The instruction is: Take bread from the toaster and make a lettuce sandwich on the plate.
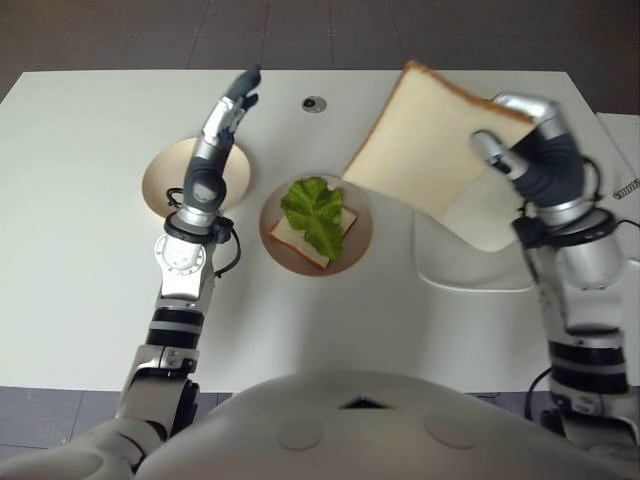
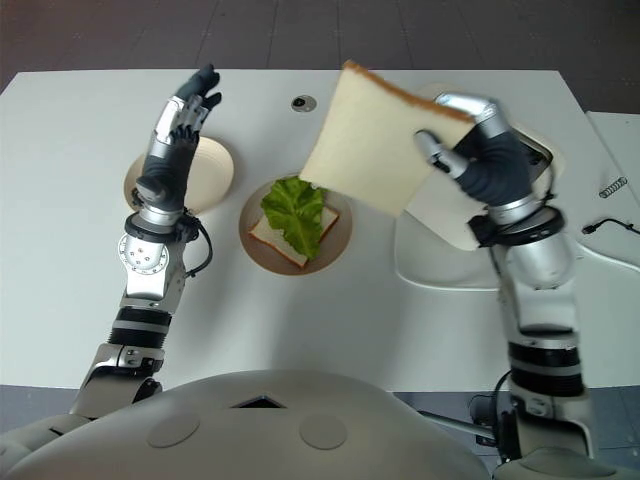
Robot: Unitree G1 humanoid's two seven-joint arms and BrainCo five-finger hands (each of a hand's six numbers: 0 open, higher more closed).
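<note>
My right hand [image 1: 535, 155] is shut on a slice of white bread [image 1: 430, 140], held tilted in the air to the right of the plate and above the white toaster [image 1: 470, 270]. On the tan plate [image 1: 362, 238] lies another bread slice [image 1: 290, 240] with a green lettuce leaf [image 1: 315, 215] on top. My left hand [image 1: 225, 115] stands raised over the left side of the table, fingers stretched out, holding nothing.
A second, empty tan plate [image 1: 165, 180] sits under my left hand. A small round metal fitting [image 1: 314, 103] is set in the white table near its far edge. A coiled spring [image 1: 627, 188] and a cable [image 2: 610, 228] lie at the right edge.
</note>
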